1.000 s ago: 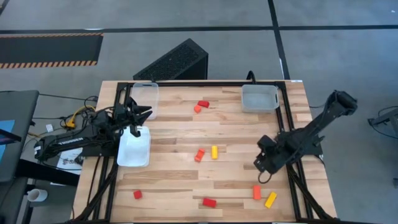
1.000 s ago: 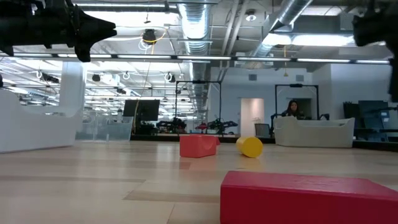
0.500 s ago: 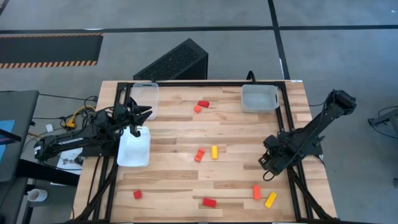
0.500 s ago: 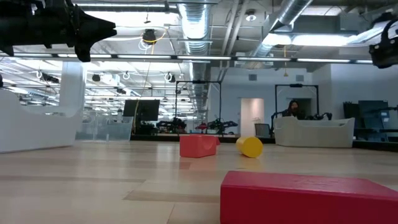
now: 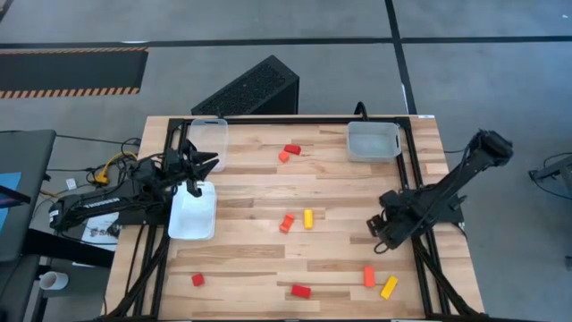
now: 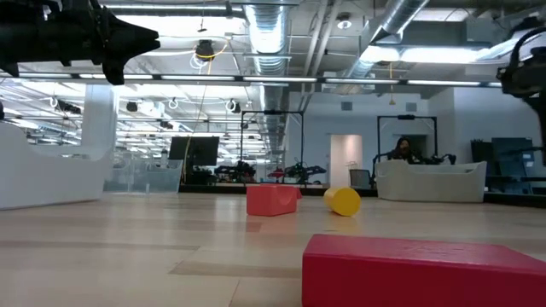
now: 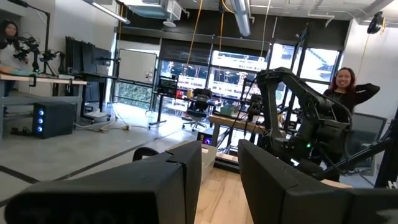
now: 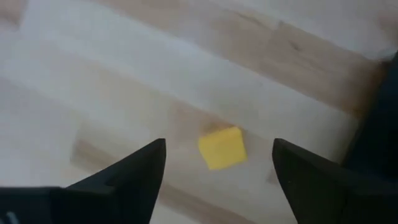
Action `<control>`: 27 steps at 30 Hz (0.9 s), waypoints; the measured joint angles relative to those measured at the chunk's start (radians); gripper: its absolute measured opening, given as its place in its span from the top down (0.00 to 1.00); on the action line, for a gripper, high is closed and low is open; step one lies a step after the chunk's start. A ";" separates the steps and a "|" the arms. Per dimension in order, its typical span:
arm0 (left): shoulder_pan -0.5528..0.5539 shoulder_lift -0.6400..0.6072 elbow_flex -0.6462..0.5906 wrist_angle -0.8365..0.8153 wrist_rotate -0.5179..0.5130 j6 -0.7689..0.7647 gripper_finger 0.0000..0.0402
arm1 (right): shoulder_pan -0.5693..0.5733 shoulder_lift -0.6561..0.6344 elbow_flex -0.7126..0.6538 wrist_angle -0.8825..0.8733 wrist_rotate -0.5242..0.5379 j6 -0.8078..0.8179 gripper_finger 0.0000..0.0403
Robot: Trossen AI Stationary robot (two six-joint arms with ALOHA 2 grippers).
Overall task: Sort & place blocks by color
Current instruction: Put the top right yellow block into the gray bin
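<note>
Small blocks lie scattered on the wooden table: red [image 5: 292, 149] and orange [image 5: 283, 156] at the far middle, orange-red [image 5: 287, 223] and yellow [image 5: 308, 218] at the centre, red [image 5: 197, 279] and red [image 5: 300, 290] near the front, orange [image 5: 369, 276] and yellow [image 5: 389, 286] at the front right. My right gripper [image 5: 380, 234] hangs open above the table, right of centre. A yellow block [image 8: 221, 148] lies on the wood beyond its spread fingers, untouched. My left gripper [image 5: 198, 170] is open and empty, held level over the far end of a white tray [image 5: 193, 215].
A clear tray [image 5: 207, 141] stands at the far left and another [image 5: 373, 140] at the far right. In the low view a red block [image 6: 418, 273] lies close to the camera. People show in the room beyond the table [image 7: 348, 87].
My right gripper has shifted a little toward the table's right edge and has opened wider. The blocks and trays lie where they were.
</note>
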 joint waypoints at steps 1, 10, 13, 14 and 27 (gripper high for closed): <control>0.000 0.000 0.000 0.000 0.000 0.000 0.77 | -0.015 0.011 -0.007 0.003 -0.007 0.031 0.20; 0.000 0.000 0.000 -0.002 0.000 0.001 0.77 | -0.086 0.163 -0.013 0.045 -0.102 0.044 0.20; 0.000 0.000 0.000 -0.004 0.000 0.001 0.77 | -0.087 0.215 -0.013 0.082 -0.116 0.043 0.20; 0.000 0.000 0.000 -0.004 0.000 0.001 0.77 | -0.087 0.228 -0.013 0.092 -0.116 0.043 0.20; 0.000 0.000 0.000 -0.004 0.000 0.001 0.77 | -0.063 0.331 -0.009 0.226 -0.107 0.077 0.22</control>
